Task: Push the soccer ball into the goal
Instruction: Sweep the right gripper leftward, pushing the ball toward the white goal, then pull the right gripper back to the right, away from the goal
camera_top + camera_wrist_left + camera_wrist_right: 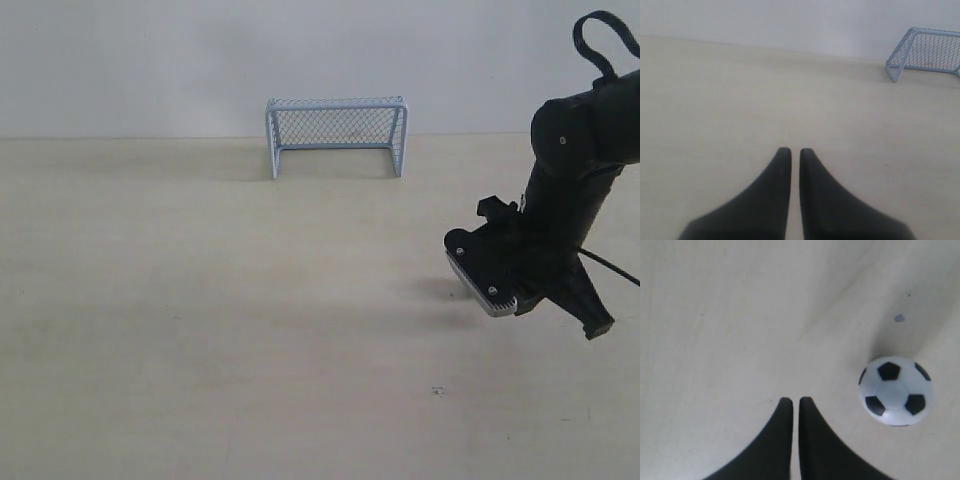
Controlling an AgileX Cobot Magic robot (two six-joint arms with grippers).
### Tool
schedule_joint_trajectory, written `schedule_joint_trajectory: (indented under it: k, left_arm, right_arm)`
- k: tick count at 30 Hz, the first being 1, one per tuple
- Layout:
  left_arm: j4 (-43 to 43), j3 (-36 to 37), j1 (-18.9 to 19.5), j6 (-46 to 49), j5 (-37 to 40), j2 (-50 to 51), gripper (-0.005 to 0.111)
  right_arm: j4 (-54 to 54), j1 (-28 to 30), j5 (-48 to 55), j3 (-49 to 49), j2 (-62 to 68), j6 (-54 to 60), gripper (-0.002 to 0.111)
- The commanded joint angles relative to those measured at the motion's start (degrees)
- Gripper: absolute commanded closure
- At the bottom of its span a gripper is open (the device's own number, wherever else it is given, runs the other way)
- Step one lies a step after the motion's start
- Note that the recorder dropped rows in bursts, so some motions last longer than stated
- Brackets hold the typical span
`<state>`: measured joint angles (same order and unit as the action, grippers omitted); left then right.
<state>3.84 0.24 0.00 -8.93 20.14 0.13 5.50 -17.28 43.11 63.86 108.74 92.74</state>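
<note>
Right wrist view is raised first by the desk: where is the small white ball with black pentagon patches placed?

Reply: It is shown resting on the pale wooden tabletop, off to one side of the right gripper and apart from it. No contact is seen. In the exterior view the ball cannot be made out and is probably hidden by the black right arm.

Desk: And the pale blue-framed, mesh-netted miniature goal?

Reply: It is pictured upright at the far edge of the table, against the wall, its mouth facing the arms and well apart from the right arm.

Desk: How is the push judged best done?

Reply: The fingers should be brought behind the ball, on the side away from the goal, and used as one flat paddle. A slow, straight stroke through the ball's middle is advised, since a light ball is likely to roll wide if clipped off-centre.

Desk: How are the grippers held?

Reply: The right jaws are drawn almost together, only a thin slit left, and nothing is gripped. The left gripper is closed the same way, empty, clear of the ball.
</note>
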Motion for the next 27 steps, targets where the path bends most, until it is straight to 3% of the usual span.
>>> schedule_joint_trajectory:
  k: [1, 6, 9, 11, 13, 15, 19, 27]
  left_arm:
    - [-0.3, -0.2, 0.1, -0.5, -0.7, -0.1, 0.1]
    - [-0.3, -0.2, 0.1, -0.5, -0.7, -0.1, 0.1]
    - [-0.3, -0.2, 0.1, -0.5, -0.7, -0.1, 0.1]
    - [-0.3, -0.2, 0.1, -0.5, -0.7, -0.1, 0.1]
    - [-0.3, -0.2, 0.1, -0.5, -0.7, -0.1, 0.1]
    - [-0.3, -0.2, 0.1, -0.5, -0.7, -0.1, 0.1]
    - [-0.3, -0.2, 0.1, -0.5, -0.7, -0.1, 0.1]
    - [-0.3, -0.2, 0.1, -0.5, -0.7, -0.1, 0.1]
  right_arm:
    - [0.2, 0.1, 5.0, 0.2, -0.1, 0.6, 0.108]
    - [-0.2, 0.1, 8.0, 0.2, -0.1, 0.2, 0.108]
    - [-5.5, 0.0, -2.5, 1.1, 0.7, 4.6, 0.108]
    - [-17.8, -0.6, -15.7, 5.9, 3.4, 13.2, 0.108]
    - [-29.4, -1.6, -21.0, 12.7, 4.5, 20.0, 0.108]
    - [-40.2, -2.0, -25.5, 17.3, 2.6, 18.8, 0.108]
    - [-36.4, -1.7, -22.1, 14.9, -2.4, 17.8, 0.108]
    - [-27.6, -1.1, -20.9, 1.1, -7.8, 10.2, 0.108]
